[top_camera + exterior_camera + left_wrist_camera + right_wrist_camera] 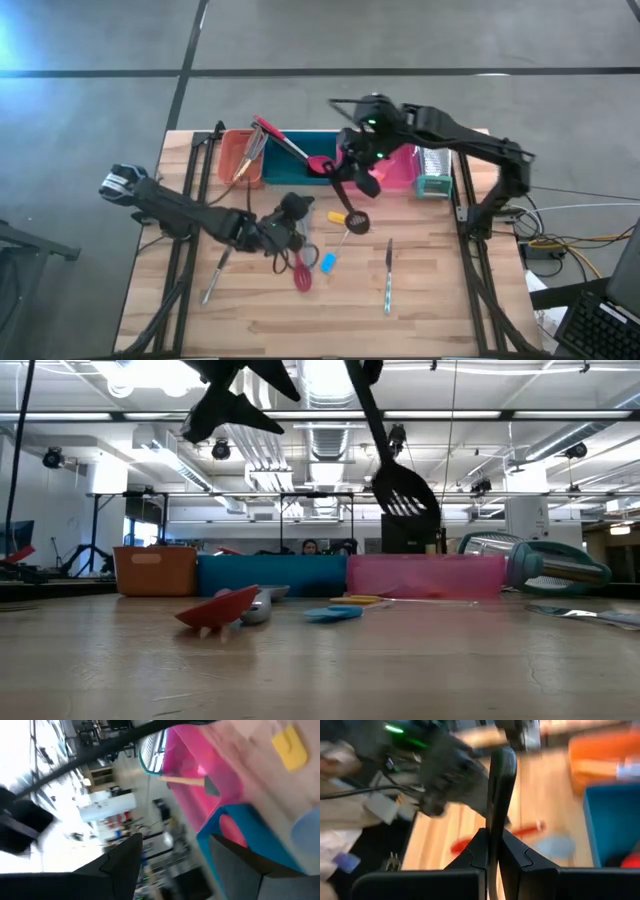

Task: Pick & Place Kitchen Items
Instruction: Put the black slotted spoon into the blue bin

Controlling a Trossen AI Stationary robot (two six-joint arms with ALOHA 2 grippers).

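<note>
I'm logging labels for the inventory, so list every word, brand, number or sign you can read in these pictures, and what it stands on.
None can be read.
The orange tray, teal tray, pink tray and box grater show no print.
The black slotted spatula, held in the right gripper, is plain.
Things in the room behind the table are too blurred to read.

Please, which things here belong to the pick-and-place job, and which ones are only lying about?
Job: black slotted spatula in the shut right gripper; knife; red utensil; yellow tool; blue tool, near the open left gripper.
Lying about: box grater, orange tray, teal tray, pink tray.
</note>
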